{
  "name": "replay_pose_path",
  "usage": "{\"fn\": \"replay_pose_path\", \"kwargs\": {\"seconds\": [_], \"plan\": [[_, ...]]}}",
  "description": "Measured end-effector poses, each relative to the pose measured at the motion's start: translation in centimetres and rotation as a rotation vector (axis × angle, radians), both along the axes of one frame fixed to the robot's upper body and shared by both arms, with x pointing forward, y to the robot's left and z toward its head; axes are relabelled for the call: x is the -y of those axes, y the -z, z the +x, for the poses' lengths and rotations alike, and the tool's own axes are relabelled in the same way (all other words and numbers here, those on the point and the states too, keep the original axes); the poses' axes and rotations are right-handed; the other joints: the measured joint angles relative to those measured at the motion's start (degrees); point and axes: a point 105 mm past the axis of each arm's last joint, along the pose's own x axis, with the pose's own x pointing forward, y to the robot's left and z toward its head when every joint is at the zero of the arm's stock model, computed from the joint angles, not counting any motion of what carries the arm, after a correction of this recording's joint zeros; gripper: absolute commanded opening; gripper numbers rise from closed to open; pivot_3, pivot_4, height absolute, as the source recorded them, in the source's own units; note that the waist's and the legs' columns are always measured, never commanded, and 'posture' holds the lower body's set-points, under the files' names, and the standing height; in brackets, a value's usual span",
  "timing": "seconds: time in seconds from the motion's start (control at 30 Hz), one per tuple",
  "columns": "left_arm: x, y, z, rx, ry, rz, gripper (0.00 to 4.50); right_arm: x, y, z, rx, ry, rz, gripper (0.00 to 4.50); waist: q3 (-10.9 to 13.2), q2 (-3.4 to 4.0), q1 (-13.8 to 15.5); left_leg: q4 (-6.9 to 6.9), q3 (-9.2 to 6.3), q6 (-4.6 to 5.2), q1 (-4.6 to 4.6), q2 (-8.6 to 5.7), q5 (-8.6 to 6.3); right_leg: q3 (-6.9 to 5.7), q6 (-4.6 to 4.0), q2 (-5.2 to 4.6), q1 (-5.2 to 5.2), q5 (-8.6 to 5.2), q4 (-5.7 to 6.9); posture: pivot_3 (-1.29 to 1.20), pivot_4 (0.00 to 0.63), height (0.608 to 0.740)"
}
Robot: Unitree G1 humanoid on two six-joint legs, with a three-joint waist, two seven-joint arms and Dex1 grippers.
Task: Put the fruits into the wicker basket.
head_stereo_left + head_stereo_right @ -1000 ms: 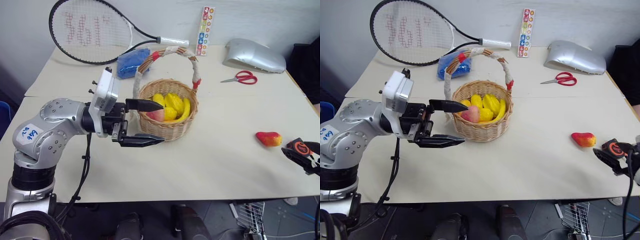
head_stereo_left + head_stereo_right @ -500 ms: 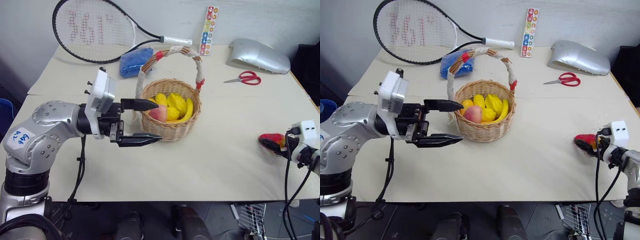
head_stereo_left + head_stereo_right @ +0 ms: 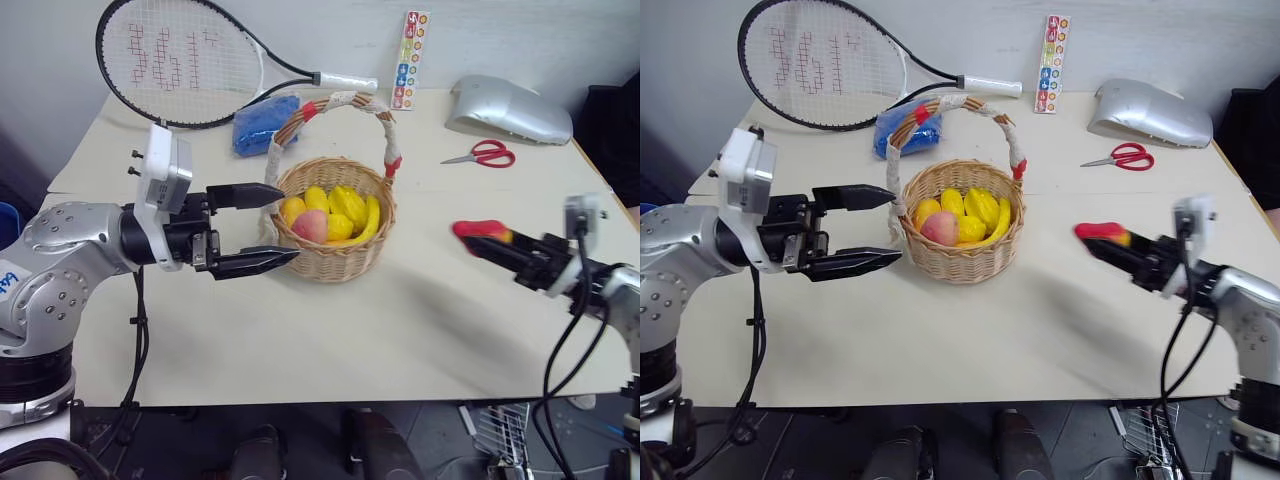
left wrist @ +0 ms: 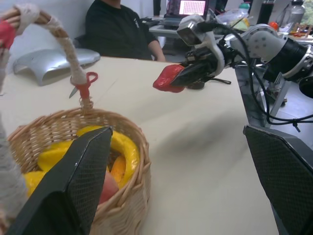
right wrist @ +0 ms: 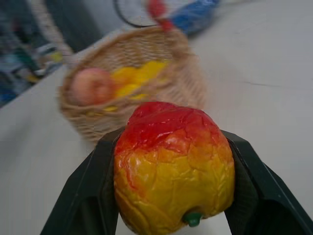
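The wicker basket stands mid-table with a yellow banana, other yellow fruits and a pink peach-like fruit inside. My right gripper is shut on a small red-and-yellow fruit and holds it above the table to the right of the basket. The right wrist view shows that fruit squeezed between both fingers, with the basket beyond. My left gripper is open with nothing in it, just left of the basket, one finger by the rim.
A tennis racket and a blue bag lie at the back left. Red scissors and a silver cover lie at the back right. A colourful strip leans on the wall. A seated person appears beyond the table.
My right gripper closed on the red-and-yellow fruit, lifted it off the table and carried it left toward the basket. My left gripper drew back a little to the left, still open.
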Motion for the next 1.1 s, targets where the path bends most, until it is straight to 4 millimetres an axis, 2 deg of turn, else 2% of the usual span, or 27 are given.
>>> {"fn": "replay_pose_path", "kwargs": {"seconds": [0.13,0.23,0.3,0.33,0.4,0.47,0.6,0.77,0.83,0.9,0.97,1.1], "plan": [[-0.2,-0.2,0.0,0.006,-0.009,0.004,4.50,-7.6,-3.2,2.3,0.100,-0.067,0.053,2.20,0.0,0.00,-0.4,0.00,0.03,-0.02,-0.10,0.02,0.01,0.03,-0.09,-0.05,-0.19,-0.01,0.09,0.00,0.150,0.740],[-0.2,-0.3,0.0,0.009,-0.014,0.004,4.50,-11.2,-4.0,4.0,0.121,-0.039,0.013,2.20,0.0,-0.04,0.0,-0.01,0.03,-0.08,-0.43,0.03,0.01,-0.01,-0.24,-0.12,-0.65,-0.10,0.31,0.00,0.150,0.740],[-0.3,-0.4,0.1,0.014,-0.020,0.000,4.50,-12.5,-3.3,4.8,0.112,-0.021,-0.026,2.93,0.0,-0.06,0.3,0.00,-0.03,-0.08,-0.66,0.02,0.01,-0.13,-0.26,-0.15,-0.85,-0.11,0.36,0.00,0.150,0.740],[-0.3,-0.5,0.1,0.018,-0.023,-0.002,4.50,-12.9,-2.7,5.3,0.103,-0.003,-0.050,3.16,0.0,-0.06,0.3,0.04,-0.03,-0.04,-0.79,0.03,-0.02,-0.17,-0.26,-0.17,-0.89,-0.11,0.43,0.00,0.150,0.740],[-0.4,-0.7,0.1,0.024,-0.029,-0.004,4.50,-12.9,-1.9,6.0,0.086,0.033,-0.064,3.92,0.0,-0.06,0.1,0.15,-0.02,0.04,-1.06,0.02,-0.06,-0.29,-0.20,-0.18,-1.03,-0.07,0.41,0.00,0.150,0.740],[-0.4,-0.7,0.1,0.024,-0.030,-0.005,4.50,-12.6,-1.7,6.4,0.081,0.062,-0.067,4.47,0.0,-0.06,0.1,0.18,-0.02,0.09,-1.11,0.01,-0.09,-0.33,-0.18,-0.21,-1.06,-0.06,0.41,0.00,0.150,0.740],[-0.5,-0.8,0.1,0.029,-0.039,-0.009,4.50,-10.8,-2.8,5.9,0.139,0.104,-0.083,4.47,0.0,-0.07,0.2,0.17,-0.10,0.08,-1.13,0.04,-0.08,-0.42,-0.18,-0.22,-1.05,-0.06,0.37,0.00,0.150,0.740],[-0.8,-0.5,0.3,0.021,-0.059,-0.018,4.50,-5.6,-5.1,3.6,0.190,0.166,-0.067,4.47,0.0,-0.07,0.2,0.19,-0.11,0.07,-1.11,0.03,-0.08,-0.42,-0.18,-0.20,-1.00,-0.06,0.32,0.00,0.150,0.740],[-0.7,-0.6,0.3,0.022,-0.062,-0.022,4.50,-4.6,-5.1,3.3,0.185,0.184,-0.068,4.47,0.0,-0.08,-0.1,0.19,0.03,0.06,-0.96,0.03,-0.07,-0.39,-0.18,-0.17,-0.99,-0.06,0.25,0.00,0.150,0.740],[-0.7,-0.6,0.3,0.028,-0.060,-0.026,4.50,-4.1,-4.7,4.0,0.167,0.232,-0.064,4.47,0.0,-0.08,-0.7,0.18,0.08,-0.02,-0.83,0.01,-0.01,-0.31,-0.21,-0.14,-0.99,-0.05,0.38,0.00,0.150,0.740],[-0.5,-0.8,0.3,0.041,-0.053,-0.028,4.50,-4.0,-4.0,5.7,0.146,0.303,-0.044,4.47,0.0,-0.09,-1.2,0.15,0.06,-0.13,-0.74,-0.10,0.08,-0.22,-0.32,-0.08,-0.94,0.02,0.43,0.00,0.150,0.740],[0.0,-1.4,0.3,0.066,-0.028,-0.028,4.50,-6.4,-3.5,8.8,0.122,0.332,-0.001,4.47,0.0,-0.08,-1.7,-0.03,0.11,-0.30,-0.56,-0.05,0.19,0.05,-0.41,0.06,-0.95,0.00,0.55,0.00,0.150,0.740]]}}
